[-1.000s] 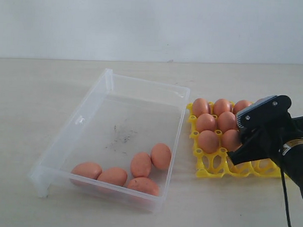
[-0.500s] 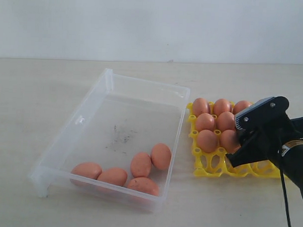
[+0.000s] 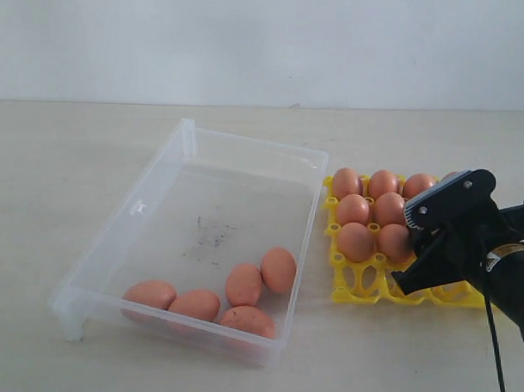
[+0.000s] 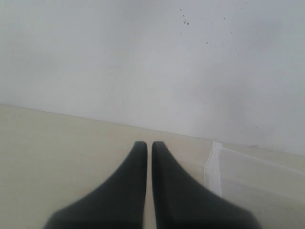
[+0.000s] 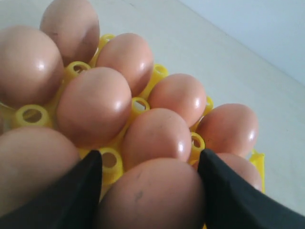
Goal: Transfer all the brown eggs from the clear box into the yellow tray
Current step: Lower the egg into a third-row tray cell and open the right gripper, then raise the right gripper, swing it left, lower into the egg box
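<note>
Right end effector [image 5: 150,157] clasps a brown egg [image 5: 147,200] at yellow tray [image 5: 110,160], seen in the wrist view only. Left end effector [image 4: 148,145] closed. Exterior view: five eggs [image 3: 243,284] in clear box [image 3: 137,207].

Right tool [image 3: 412,249] (seemingly) slightly lower

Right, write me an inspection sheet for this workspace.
Surface: pale table, carrying only the box and tray.
Box: clear, five eggs at its near end, dark scuffs on the floor.
Tray: yellow, right of the box, mostly filled; the near-left cups are empty.
Clutter: nothing seen.
Right gripper: low over the tray, jaws closed on an egg.
Left gripper: shut, holding nothing, out of the exterior view.
Cables: black cable hangs from the right arm.
Surroundings: plain white wall.
</note>
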Robot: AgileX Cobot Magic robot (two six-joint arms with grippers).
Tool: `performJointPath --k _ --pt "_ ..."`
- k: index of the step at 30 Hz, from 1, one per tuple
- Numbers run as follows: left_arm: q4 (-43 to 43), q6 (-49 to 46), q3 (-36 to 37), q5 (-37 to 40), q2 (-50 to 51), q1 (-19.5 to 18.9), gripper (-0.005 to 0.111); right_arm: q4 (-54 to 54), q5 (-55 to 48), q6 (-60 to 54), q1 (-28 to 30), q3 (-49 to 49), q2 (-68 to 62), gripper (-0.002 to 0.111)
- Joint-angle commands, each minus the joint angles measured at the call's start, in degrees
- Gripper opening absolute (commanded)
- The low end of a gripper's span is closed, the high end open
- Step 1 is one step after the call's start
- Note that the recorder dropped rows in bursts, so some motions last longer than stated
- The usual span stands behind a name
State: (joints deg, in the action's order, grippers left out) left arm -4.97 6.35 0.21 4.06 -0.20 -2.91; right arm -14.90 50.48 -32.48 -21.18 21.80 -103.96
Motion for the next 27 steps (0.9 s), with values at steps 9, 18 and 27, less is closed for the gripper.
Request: performJointPath --k 9,18,27 --pt "0.0 0.1 -0.2 -0.1 0.2 0.2 0.004 0.4 -3.2 -0.5 -0.1 0.2 0.0 0.06" --pt "0.0 0.1 -0.2 -0.1 0.2 0.2 0.004 0.3 -2.8 1.1 -0.1 0.2 0.3 0.077" --pt "0.0 0.1 -0.2 -0.1 0.2 0.2 0.004 0.3 -9.9 6.8 -0.1 0.0 11.9 0.077"
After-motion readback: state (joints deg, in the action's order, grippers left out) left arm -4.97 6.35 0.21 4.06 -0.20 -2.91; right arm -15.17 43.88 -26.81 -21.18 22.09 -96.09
